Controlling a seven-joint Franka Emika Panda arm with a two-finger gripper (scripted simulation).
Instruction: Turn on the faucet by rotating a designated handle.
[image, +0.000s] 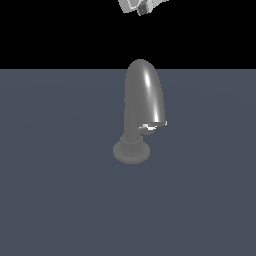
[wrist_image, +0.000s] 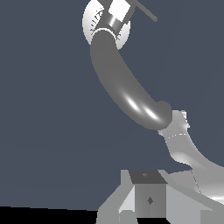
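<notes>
The faucet (image: 142, 100) stands upright in the middle of the dark floor, with a thick glossy arched spout, a narrow column and a round ribbed base flange (image: 131, 151). The handle (image: 153, 127) is a thin rod by the column. My gripper (image: 141, 6) is high above the faucet, cut off by the picture's top edge and clear of it. In the wrist view I look down on the spout (wrist_image: 127, 87), with the handle at the top by the column. Grey gripper parts (wrist_image: 148, 199) fill the picture's edge; whether the jaws are open or shut does not show.
The faucet stands on a flat slate-blue floor (image: 55, 190) that spreads out on all sides of it. Beyond the floor's far edge there is only black background. No other object is in view.
</notes>
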